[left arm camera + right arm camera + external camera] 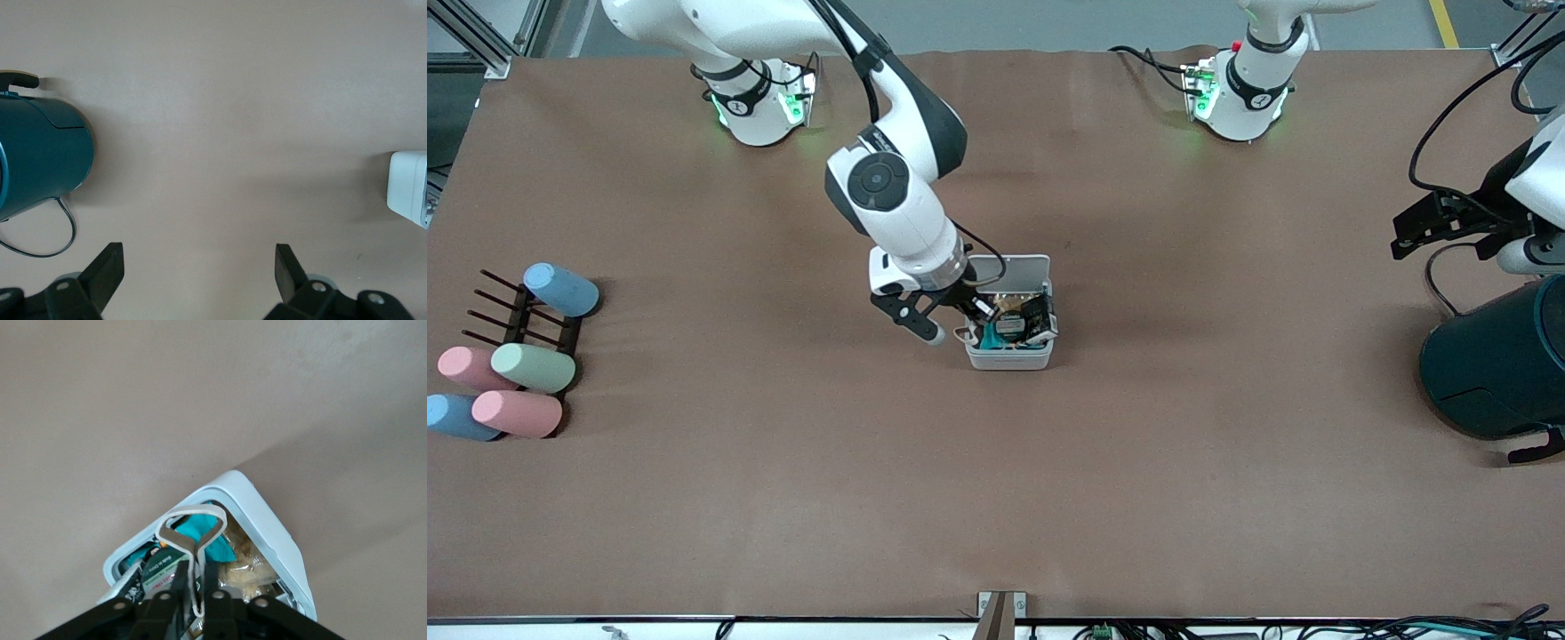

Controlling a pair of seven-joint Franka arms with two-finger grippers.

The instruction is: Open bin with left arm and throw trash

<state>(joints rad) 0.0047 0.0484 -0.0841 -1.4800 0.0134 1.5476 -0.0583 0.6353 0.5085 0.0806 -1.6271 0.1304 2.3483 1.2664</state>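
The white bin (1009, 357) stands mid-table with its lid (1009, 267) swung up and open. Inside lie a round dark-green disc (1009, 326) and a black packet (1042, 318) among other wrappers. My right gripper (971, 313) hangs over the bin's edge toward the right arm's end, shut on the white twisted loop (193, 537). The right wrist view shows the loop over the open bin (270, 523), with the gripper (197, 577) pinching its stem. My left gripper (1423, 227) waits open and empty at the left arm's end of the table; its wrist view (200, 260) shows bare table and the bin's corner (408, 187).
A large dark teal cylinder (1498, 360) lies at the left arm's end, just below my left gripper; it also shows in the left wrist view (43, 157). Several pastel cylinders (534, 366) and a black rack (520, 316) sit at the right arm's end.
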